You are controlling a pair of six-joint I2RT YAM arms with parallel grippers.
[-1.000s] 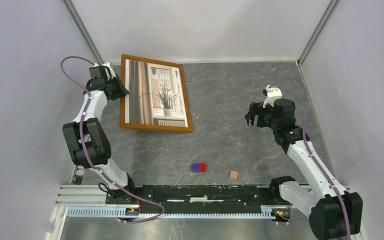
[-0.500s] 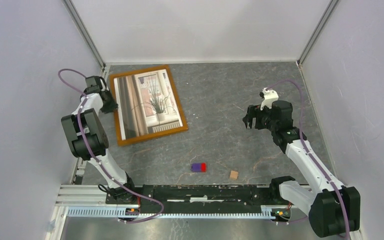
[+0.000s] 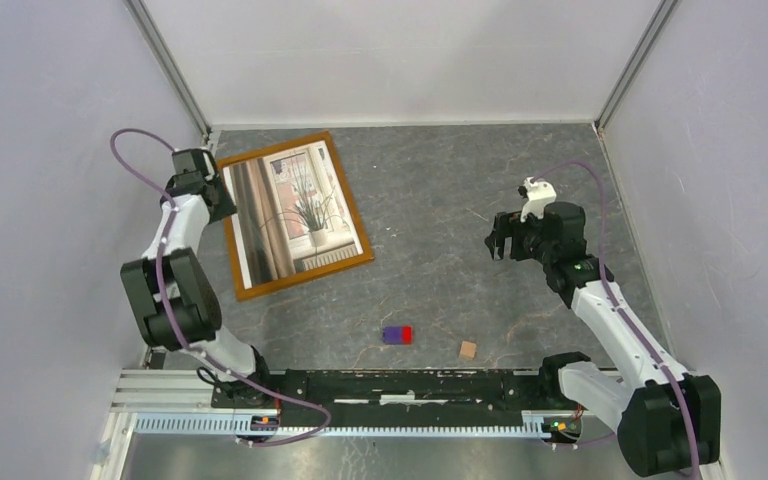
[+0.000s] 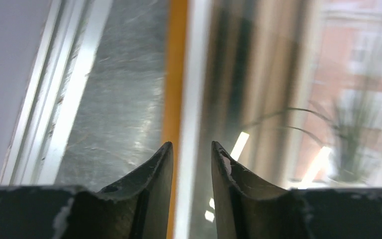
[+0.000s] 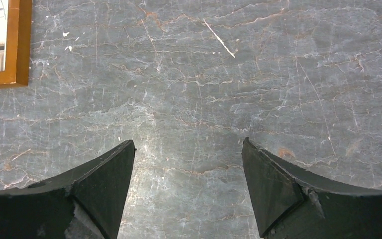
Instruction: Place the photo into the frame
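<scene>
photo: the photo (image 3: pixel 295 215) sits inside the frame (image 4: pixel 177 59), curtain-and-plant print face up
frame: flat on the desk (image 5: pixel 278 74), far left, skewed to the walls (looks set down more than lined up)
left hand: left hand (image 4: pixel 191 147) at the frame's left edge near the far corner, narrow gap, orange moulding running through the gap; can't tell if it pinches it or just hovers
why left: probably steadying or releasing that edge
right hand: right hand (image 5: pixel 188 144) spread wide, holding nothing, over bare desk well apart from the frame, likely parked out of the way
task: looks about done
loose bits: purple-red block (image 3: pixel 396 334) and small tan cube (image 3: pixel 468 349) near the arm bases, apart from the frame
desk: grey marbled top, scratched, shiny
room: pale walls on three sides, metal corner posts
</scene>
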